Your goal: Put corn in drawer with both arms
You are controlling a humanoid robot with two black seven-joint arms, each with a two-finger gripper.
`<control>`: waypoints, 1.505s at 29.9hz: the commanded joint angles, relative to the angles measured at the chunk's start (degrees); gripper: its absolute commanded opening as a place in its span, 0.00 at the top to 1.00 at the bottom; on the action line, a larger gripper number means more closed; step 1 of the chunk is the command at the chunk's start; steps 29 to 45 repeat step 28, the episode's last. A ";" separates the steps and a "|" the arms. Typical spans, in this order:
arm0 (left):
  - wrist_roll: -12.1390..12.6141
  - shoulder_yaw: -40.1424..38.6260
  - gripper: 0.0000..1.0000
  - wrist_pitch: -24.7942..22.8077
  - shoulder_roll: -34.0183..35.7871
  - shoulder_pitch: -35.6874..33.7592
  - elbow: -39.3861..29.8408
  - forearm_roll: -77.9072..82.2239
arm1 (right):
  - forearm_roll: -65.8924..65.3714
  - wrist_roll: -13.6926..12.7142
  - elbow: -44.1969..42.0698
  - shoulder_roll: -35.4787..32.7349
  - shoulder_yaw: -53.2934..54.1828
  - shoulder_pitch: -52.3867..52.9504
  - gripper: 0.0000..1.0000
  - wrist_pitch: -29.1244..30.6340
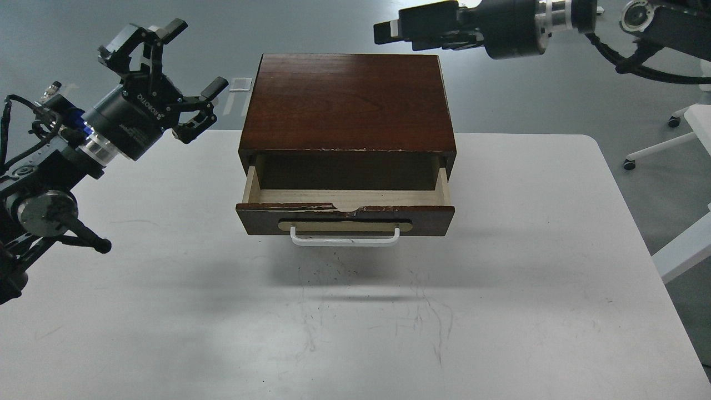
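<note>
The drawer [344,214] of the dark brown wooden box [347,103] stands pulled out, with its white bar handle [344,240] facing me. Its pale wood floor shows bare at the front, and the back lies in shadow under the box top. The corn is not visible in this view. My left gripper [195,58] is open and empty, held in the air left of the box, above the table's far left. My right gripper [389,30] is high above the box's back right corner, pointing left, with nothing in it. Its dark fingers overlap, so I cannot tell how they stand.
The box sits at the back middle of a white table [500,278]. The grey floor lies beyond, with a chair base [650,153] at the right.
</note>
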 commanded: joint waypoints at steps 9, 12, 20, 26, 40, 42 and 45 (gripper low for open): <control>0.00 0.02 0.01 0.01 -0.86 0.80 0.16 0.48 | 22.49 0.02 -2.75 -5.36 27.27 -37.71 0.03 -9.16; 0.00 0.10 0.01 0.01 -0.86 1.42 0.16 0.57 | 25.74 0.02 -3.45 -3.78 31.05 -43.08 0.03 -10.14; 0.00 0.02 0.01 0.01 -1.48 2.38 0.16 0.74 | 29.10 0.02 -4.42 0.61 37.13 -52.76 0.00 -10.23; 0.00 0.02 0.01 0.06 -1.65 2.38 0.16 0.74 | 29.10 0.02 -4.60 1.32 38.36 -53.30 0.00 -10.23; 0.00 0.02 0.01 0.01 -1.65 2.38 0.16 0.74 | 29.10 0.02 -4.60 1.24 38.45 -53.56 0.00 -10.14; 0.00 0.02 0.01 0.01 -1.65 2.38 0.16 0.74 | 29.10 0.02 -4.60 1.24 38.45 -53.56 0.00 -10.14; 0.00 0.02 0.01 0.01 -1.65 2.38 0.16 0.74 | 29.10 0.02 -4.60 1.24 38.45 -53.56 0.00 -10.14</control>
